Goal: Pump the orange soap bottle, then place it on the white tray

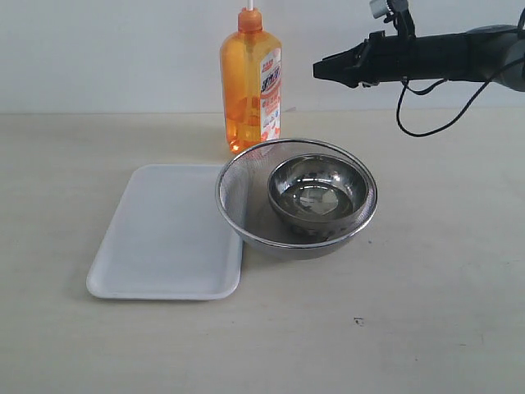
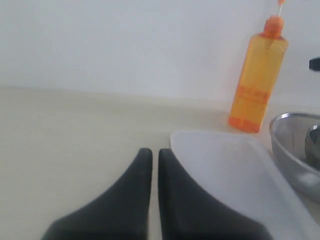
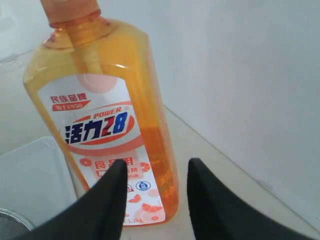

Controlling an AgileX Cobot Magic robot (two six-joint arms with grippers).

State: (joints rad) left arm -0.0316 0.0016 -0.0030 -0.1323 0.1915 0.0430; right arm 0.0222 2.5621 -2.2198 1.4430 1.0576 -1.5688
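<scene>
— Where does the orange soap bottle (image 1: 252, 86) stand?

— Upright at the far side of the table (image 1: 426, 279), close to the wall. It is flat-sided translucent plastic with a glossy white, orange and blue label and an orange pump head on a white stem.

— And the jaws nearest it?

— The right gripper (image 1: 320, 71) hangs in the air to the bottle's right, level with its upper body and pointing at it. Its two black fingers stand partly apart with nothing between them, and they are clear of the bottle.

— The other arm?

— The left gripper (image 2: 153, 152) hangs in the air on the left, its jaws drawn nearly together with only a thin slit, holding nothing. The bottle is well apart from it.

— What lies around?

— The white tray (image 1: 164, 238), smooth and round-cornered, lies nearer than the bottle. A round steel mesh strainer (image 1: 238, 201) overlaps its right edge, with a shiny metal bowl (image 1: 316, 193) inside.
</scene>
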